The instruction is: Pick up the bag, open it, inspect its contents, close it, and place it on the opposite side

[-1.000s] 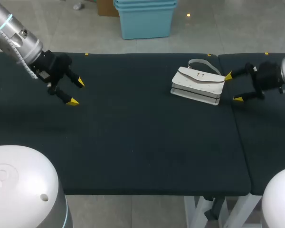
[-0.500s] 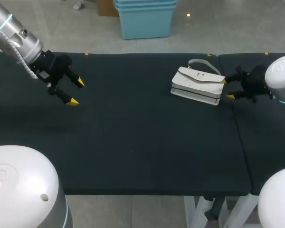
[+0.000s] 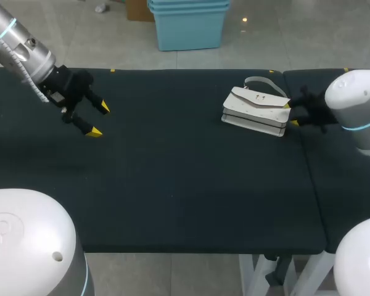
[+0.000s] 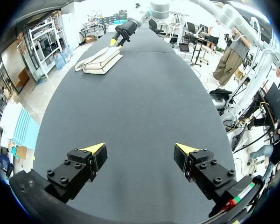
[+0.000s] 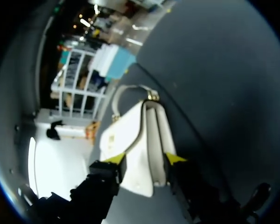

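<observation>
On the table, the bag lies end-first inside the right gripper.

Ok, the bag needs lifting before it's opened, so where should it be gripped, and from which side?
Probably its short end facing the right gripper, approached level from the right: the bag lies flat, flap up, so that end is thin.

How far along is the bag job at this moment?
Done: nothing; the white flap handbag lies closed on the dark table, right side. In hand: the right tool is at its end. Left: lifting, opening, inspecting, closing, placing it opposite, by the open left tool.
</observation>
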You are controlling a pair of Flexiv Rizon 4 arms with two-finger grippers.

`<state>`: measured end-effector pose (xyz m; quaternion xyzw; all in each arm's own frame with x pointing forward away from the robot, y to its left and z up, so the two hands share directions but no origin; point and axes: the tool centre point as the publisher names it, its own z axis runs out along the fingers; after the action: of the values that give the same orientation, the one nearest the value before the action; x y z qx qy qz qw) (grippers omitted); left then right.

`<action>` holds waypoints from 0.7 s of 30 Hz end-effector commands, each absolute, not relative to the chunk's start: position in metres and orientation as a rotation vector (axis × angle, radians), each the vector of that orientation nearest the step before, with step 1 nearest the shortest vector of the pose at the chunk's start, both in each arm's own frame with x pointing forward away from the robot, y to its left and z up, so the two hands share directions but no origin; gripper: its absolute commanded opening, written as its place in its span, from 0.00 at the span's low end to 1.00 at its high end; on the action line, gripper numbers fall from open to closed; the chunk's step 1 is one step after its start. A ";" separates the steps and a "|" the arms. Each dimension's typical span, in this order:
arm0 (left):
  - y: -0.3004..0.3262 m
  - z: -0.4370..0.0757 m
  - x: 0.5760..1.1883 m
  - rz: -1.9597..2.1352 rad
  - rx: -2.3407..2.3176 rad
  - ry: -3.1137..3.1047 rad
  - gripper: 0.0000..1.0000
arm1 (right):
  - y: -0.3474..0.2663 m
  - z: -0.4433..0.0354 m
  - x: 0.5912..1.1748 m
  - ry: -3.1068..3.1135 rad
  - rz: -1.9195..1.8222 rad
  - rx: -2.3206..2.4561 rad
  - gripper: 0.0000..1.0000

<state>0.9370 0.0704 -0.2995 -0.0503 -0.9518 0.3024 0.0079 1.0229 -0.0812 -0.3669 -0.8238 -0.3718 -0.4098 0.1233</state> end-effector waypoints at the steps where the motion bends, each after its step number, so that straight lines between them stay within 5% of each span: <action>1: 0.071 -0.300 0.937 0.950 -0.158 -2.976 1.00 | -0.090 -0.367 1.032 -1.111 -1.130 -2.332 0.49; 6: 0.071 -0.300 0.937 0.950 -0.158 -2.976 1.00 | -0.086 -0.371 1.035 -1.123 -1.121 -2.315 0.47; 21: 0.071 -0.300 0.937 0.950 -0.158 -2.976 1.00 | -0.079 -0.380 1.034 -1.198 -1.048 -2.183 0.24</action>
<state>0.9370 0.0704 -0.2994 -0.0503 -0.9518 0.3025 0.0078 1.0302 -0.0756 -0.3790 -0.7961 -0.4235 -0.3854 0.1960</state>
